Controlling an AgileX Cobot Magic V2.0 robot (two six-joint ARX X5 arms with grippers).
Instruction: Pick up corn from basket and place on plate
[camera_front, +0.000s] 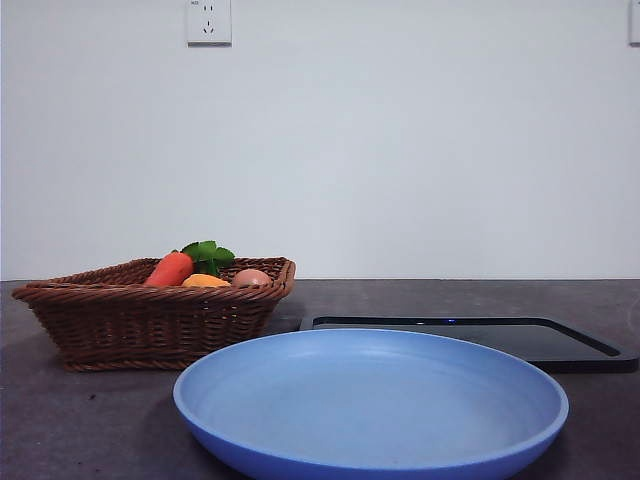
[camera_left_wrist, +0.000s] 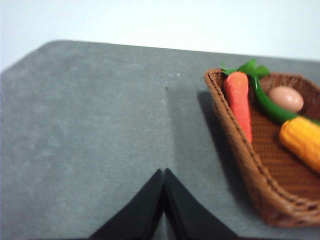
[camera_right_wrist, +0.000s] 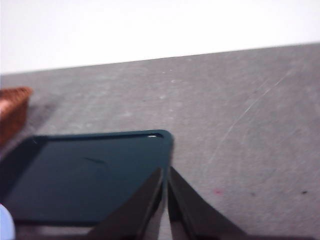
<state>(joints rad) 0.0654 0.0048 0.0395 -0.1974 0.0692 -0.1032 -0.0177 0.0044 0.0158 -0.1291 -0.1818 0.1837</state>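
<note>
The corn (camera_left_wrist: 301, 141) lies in the basket (camera_front: 150, 320) beside a carrot (camera_left_wrist: 239, 102) and egg (camera_left_wrist: 285, 98); the plate (camera_front: 370, 455) sits bare on the surface (camera_left_wrist: 90, 130). Left end effector (camera_left_wrist: 164, 172) and right end effector (camera_right_wrist: 165, 170) hover, jaws pressed together, the latter over a tray (camera_right_wrist: 80, 175).

Front camera: low, about table height, facing level across table (camera_front: 60, 430) toward white wall; plate (camera_front: 370, 440) nearest lens, basket (camera_front: 150, 315) and black tray (camera_front: 520, 345) just behind.

Left wrist camera: above table, angled down past left gripper (camera_left_wrist: 164, 172), basket (camera_left_wrist: 250, 170) at frame edge. Shares basket with front view.

Right wrist camera: angled down past right gripper (camera_right_wrist: 165, 172), near black tray (camera_right_wrist: 85, 175) corner. Shares tray with front view; sliver of basket (camera_right_wrist: 12, 112) common to all three.
</note>
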